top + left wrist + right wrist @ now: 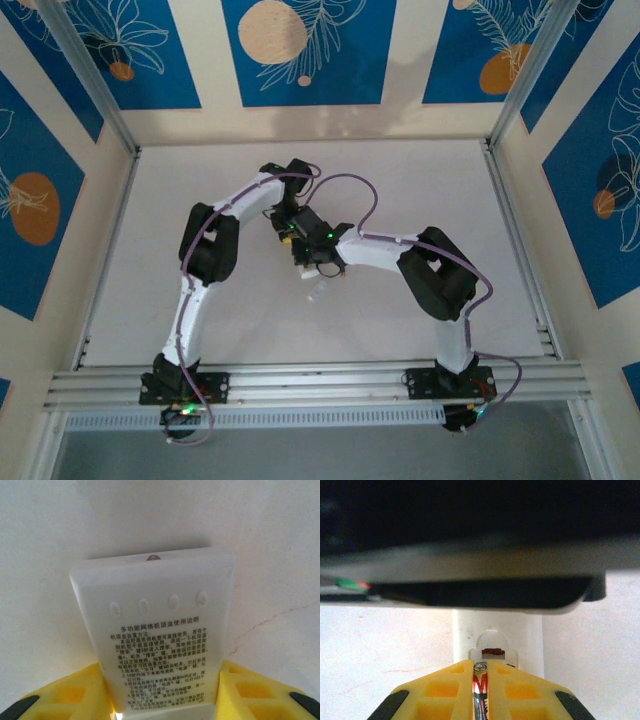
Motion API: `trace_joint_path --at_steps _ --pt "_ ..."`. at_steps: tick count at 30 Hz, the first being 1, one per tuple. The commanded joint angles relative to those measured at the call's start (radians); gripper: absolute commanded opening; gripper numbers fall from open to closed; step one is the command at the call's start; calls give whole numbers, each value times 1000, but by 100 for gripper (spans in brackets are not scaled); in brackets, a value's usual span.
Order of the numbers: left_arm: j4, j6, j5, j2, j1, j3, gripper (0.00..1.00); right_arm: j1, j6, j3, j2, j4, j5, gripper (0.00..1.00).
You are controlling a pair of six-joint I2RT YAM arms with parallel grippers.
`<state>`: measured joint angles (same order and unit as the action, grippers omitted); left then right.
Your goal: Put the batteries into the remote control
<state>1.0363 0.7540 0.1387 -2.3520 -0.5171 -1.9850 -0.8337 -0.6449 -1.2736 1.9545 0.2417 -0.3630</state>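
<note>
Insertion appears in hand: your left jaws clamp the slim white remote control (155,630), right jaws pinch a dark cylindrical battery (480,692) at its open bay (492,649); seat it squarely next.

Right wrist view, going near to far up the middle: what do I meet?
Right end effector shut on a battery → white remote control just past the battery tip → dark blurred body overhead.
</note>
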Motion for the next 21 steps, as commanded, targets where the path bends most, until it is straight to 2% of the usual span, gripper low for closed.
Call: trace_joint_path --at_steps 1,13,21 --pt "-10 21 -2 -13 0 14 35 -35 -3 52 57 56 20 13" --pt "-7 25 -10 -7 0 16 35 -52 -24 99 59 72 4 11" --pt "-19 21 -10 -17 0 17 34 -54 37 162 37 -23 47 12"
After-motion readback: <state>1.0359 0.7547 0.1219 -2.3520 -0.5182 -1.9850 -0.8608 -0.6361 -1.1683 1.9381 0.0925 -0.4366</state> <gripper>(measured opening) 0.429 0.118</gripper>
